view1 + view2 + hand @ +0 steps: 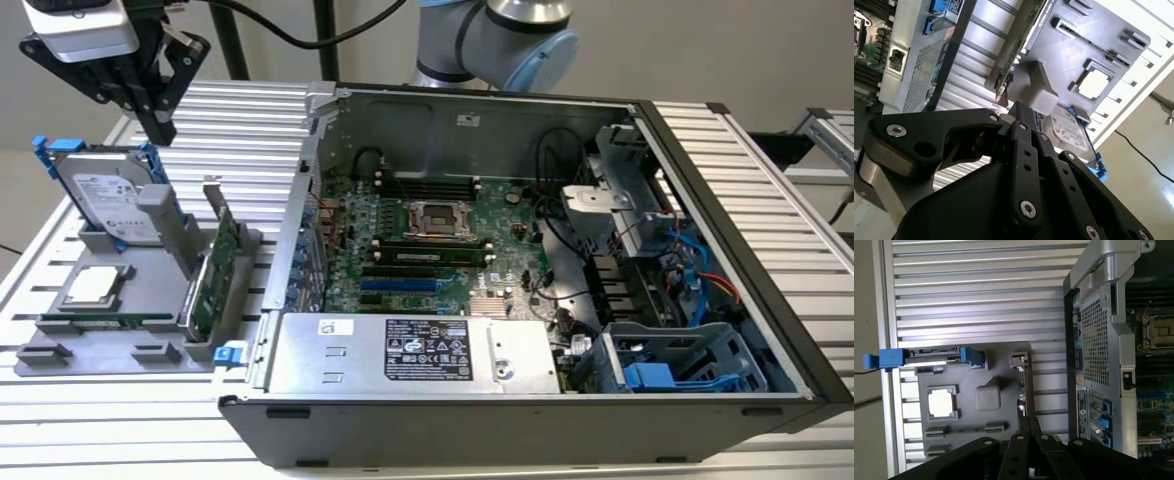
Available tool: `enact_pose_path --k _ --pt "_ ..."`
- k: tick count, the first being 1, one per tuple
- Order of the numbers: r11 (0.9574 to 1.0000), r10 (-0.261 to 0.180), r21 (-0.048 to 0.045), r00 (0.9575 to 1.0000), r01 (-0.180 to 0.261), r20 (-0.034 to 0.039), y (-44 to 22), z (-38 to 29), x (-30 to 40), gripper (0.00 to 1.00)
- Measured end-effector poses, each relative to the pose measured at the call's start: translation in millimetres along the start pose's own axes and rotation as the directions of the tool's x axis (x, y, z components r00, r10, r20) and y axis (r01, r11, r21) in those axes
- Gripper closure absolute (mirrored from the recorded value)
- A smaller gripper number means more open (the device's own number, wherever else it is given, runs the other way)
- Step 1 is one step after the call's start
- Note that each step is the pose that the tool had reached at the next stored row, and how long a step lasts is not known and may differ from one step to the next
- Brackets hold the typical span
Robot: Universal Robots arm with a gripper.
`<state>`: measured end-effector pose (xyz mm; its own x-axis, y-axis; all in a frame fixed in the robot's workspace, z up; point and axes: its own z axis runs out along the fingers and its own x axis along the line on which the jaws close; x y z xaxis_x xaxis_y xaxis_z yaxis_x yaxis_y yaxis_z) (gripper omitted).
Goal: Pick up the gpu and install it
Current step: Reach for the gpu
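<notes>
Nearest, at eight o'clock in the exterior view, a grey moulded holder (80, 352) sits on the ribbed aluminium surface (120, 425). Toward nine o'clock the gpu (214, 272), a flat green circuit card, stands on its long edge in that holder. Its silver bracket is at the far end, and the card is just beside the open black computer case (507, 432). Farther back, at eleven o'clock, the black claw (160, 128) hangs above a blue-framed silver hard drive (107, 200), fingers pressed together on nothing. The card looks stiff, light and fragile. Its bare upper edge seems the safest place to pinch.
</notes>
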<state>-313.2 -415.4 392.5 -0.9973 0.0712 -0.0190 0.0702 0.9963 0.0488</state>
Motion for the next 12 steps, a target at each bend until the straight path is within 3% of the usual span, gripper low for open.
enact_pose_path --k 12 --pt "1.0 0.0 0.0001 1.0 0.0 -0.0001 -7.3 -0.3 -5.8 1.0"
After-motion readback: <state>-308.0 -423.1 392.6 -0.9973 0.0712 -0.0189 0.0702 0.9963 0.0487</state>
